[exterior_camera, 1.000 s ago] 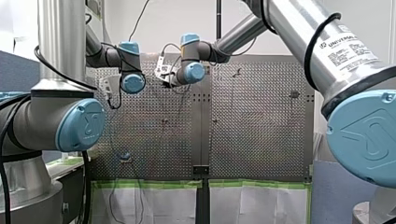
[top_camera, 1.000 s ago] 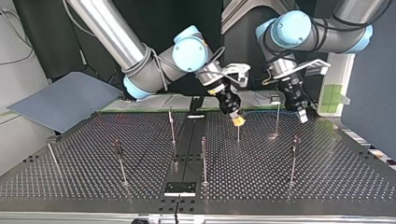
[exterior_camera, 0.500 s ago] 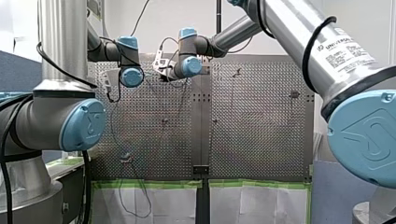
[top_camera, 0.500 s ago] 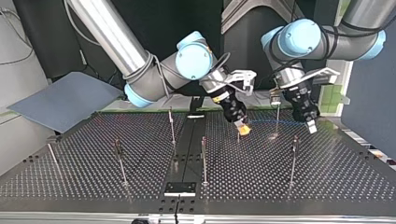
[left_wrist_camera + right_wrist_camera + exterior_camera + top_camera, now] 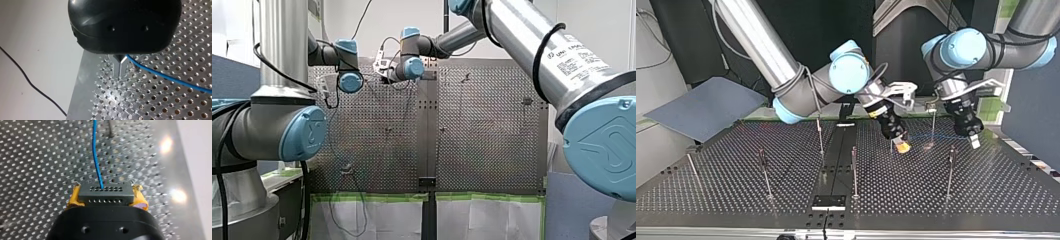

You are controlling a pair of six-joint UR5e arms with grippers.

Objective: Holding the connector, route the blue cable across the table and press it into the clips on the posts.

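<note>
Above the perforated table [image 5: 786,200], toward the arms' side, the robot's right gripper [image 5: 903,147] clamps the dark connector [image 5: 106,193] between its yellow pads [image 5: 74,199] (rows of small holes show on it). The blue cable [image 5: 96,157] runs from it to the left gripper [image 5: 121,65], whose metal fingers pinch together on it.

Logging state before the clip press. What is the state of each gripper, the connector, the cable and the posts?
right gripper: shut on connector
connector: clamped between yellow pads
left gripper: shut on blue cable
blue cable: stretched between both grippers
posts: upright; cannot tell whether the cable is clipped
</note>
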